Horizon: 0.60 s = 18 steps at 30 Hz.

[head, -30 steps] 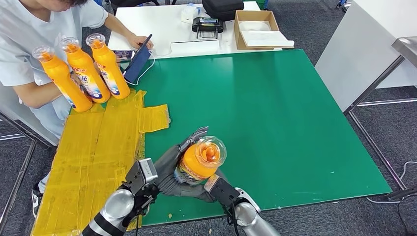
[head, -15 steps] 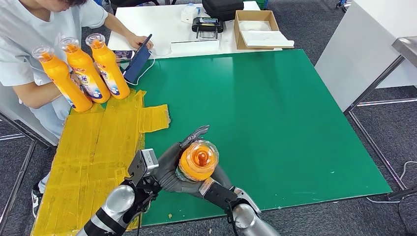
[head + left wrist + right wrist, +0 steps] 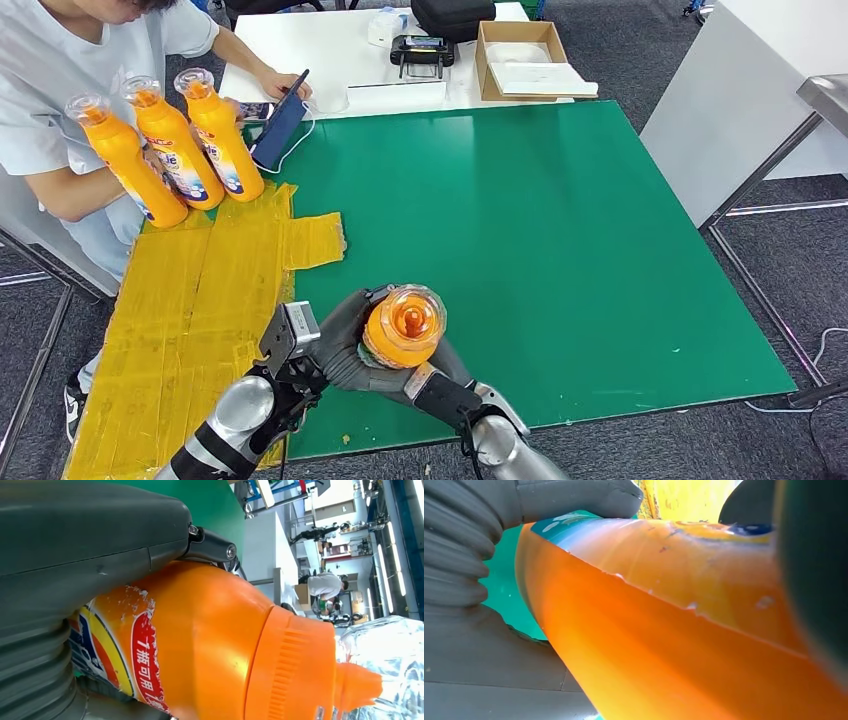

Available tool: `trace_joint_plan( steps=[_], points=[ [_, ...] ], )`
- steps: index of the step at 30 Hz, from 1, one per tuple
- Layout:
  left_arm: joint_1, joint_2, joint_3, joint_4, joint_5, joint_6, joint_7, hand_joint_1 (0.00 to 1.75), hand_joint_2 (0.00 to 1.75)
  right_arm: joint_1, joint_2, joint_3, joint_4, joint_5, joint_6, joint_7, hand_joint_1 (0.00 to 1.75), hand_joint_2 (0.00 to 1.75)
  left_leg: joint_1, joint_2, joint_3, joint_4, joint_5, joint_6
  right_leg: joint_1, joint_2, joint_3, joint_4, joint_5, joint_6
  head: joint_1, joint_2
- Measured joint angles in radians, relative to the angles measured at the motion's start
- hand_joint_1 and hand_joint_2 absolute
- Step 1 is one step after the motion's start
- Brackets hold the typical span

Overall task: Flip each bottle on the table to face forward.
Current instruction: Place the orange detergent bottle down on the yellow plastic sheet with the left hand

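The broad green worktop point(image 3: 560, 230) fills the frame's middle, with a patch of yellow tape sheeting point(image 3: 190, 320) at lower left and three more orange bottles point(image 3: 170, 150) standing at upper left beside a seated person point(image 3: 60, 90). Low in the centre, the orange plastic detergent bottle with its clear cap point(image 3: 403, 325) is upright, long axis vertical, cap toward the head camera. The left robot hand point(image 3: 340, 340) and right robot hand point(image 3: 440, 385) both clamp its body, so the turn looks underway; its label facing is unclear.

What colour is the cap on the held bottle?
Clear plastic cap over an orange nozzle; best in head view.
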Motion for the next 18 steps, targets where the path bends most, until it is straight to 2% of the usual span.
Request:
trace_joint_plan(
  steps=[5, 6, 9, 10, 18],
  points=[
    [0.0, 0.0, 0.0, 0.0, 0.009, 0.0, -0.001, 1.75, 1.75, 0.0, 0.0, 0.002, 0.0, -0.012, 0.0, -0.001, 1.75, 1.75, 0.0, 0.0, 0.0, 0.0, 0.0, 0.0, 0.0, 0.0, 0.0, 0.0, 0.0, 0.0, 0.0, 0.0],
    [0.001, 0.0, 0.0, 0.0, 0.012, 0.001, -0.002, 1.75, 1.75, 0.0, 0.0, 0.002, 0.0, -0.016, 0.0, -0.002, 1.57, 1.75, 0.0, 0.0, 0.0, 0.0, 0.0, 0.0, 0.0, 0.0, 0.0, 0.0, 0.0, 0.0, 0.0, 0.0],
    [0.003, 0.0, 0.002, 0.0, 0.017, 0.005, -0.006, 1.75, 1.75, 0.002, 0.0, 0.0, -0.005, -0.029, -0.014, -0.008, 0.26, 1.75, 0.0, 0.0, 0.0, 0.0, 0.0, 0.0, 0.0, 0.0, 0.0, 0.0, 0.0, 0.0, 0.0, 0.0],
    [0.005, 0.0, 0.004, -0.001, 0.018, 0.009, -0.008, 1.75, 1.75, 0.003, 0.0, -0.001, -0.012, -0.033, -0.023, -0.01, 0.0, 1.75, 0.0, 0.0, 0.0, 0.0, 0.0, 0.0, 0.0, 0.0, 0.0, 0.0, 0.0, 0.0, 0.0, 0.0],
    [0.03, 0.0, 0.041, -0.039, -0.019, 0.083, -0.038, 1.75, 1.75, 0.023, -0.02, -0.038, -0.156, -0.044, -0.09, -0.012, 0.0, 1.75, 0.0, 0.0, 0.0, 0.0, 0.0, 0.0, 0.0, 0.0, 0.0, 0.0, 0.0, 0.0, 0.0, 0.0]
  ],
)
